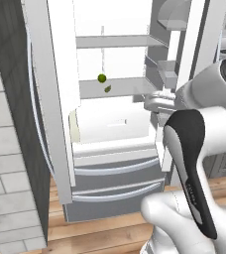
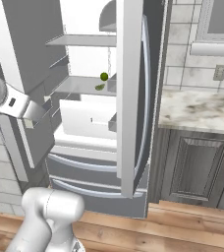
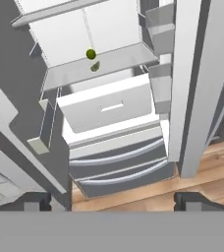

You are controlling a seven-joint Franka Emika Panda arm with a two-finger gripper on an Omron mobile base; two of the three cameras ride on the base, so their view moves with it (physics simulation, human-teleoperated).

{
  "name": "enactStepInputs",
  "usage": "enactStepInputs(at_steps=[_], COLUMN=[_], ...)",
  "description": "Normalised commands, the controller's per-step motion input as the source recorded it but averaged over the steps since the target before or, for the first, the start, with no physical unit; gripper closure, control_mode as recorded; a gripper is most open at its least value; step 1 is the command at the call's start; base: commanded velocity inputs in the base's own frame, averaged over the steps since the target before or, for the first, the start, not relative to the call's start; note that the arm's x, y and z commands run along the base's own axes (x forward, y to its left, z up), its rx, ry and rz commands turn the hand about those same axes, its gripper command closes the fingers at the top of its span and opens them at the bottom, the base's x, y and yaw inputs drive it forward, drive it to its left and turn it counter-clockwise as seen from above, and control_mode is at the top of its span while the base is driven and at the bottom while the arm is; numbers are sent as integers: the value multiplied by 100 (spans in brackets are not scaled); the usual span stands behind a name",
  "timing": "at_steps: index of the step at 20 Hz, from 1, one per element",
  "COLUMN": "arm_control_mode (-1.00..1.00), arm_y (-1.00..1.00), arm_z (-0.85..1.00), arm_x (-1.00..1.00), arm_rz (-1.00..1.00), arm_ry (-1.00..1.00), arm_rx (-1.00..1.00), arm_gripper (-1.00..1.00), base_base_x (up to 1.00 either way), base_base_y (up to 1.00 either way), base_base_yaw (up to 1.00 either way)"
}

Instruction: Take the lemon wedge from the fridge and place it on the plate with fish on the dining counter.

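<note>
Standing open on both sides, the tall grey steel French-door fridge point(image 1: 112, 193) shows its white interior, with two pale shelves above a white inner drawer and two grey bottom drawers with curved pale handles. On the lower shelf point(image 3: 109, 66) lies the tiny yellow-green lemon wedge point(image 3: 95, 66), and just beside it, slightly further back, sits a small round green fruit point(image 3: 90, 53) (the two are close, but whether they touch cannot be told). From the left base view the lemon wedge point(image 1: 107, 89) lies near the middle of the shelf, below and right of the round fruit point(image 1: 101, 78); the right base view shows the same pair, wedge point(image 2: 99, 86) and ball point(image 2: 104, 76). The two-finger gripper point(image 3: 112, 202) has its dark tips spread wide apart at the bottom of the hand view and holds nothing. It hangs outside the fridge, over the wooden floor point(image 3: 202, 177), well apart from the wedge, which lies ahead of it.
</note>
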Motion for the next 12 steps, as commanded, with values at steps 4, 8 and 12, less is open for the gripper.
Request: enactStepInputs(at_steps=[4,8,12], arm_control_mode=[-100,-100,-100], arm_y=[-43,0,0], arm_z=[0,0,0], arm_x=[-2,0,0], arm_rz=[-4,0,0], arm_ry=[-12,0,0], arm_rx=[0,0,0], arm_gripper=[-100,-100,-100], base_base_x=[0,0,0], base_base_y=[0,0,0], base_base_yaw=[0,0,0])
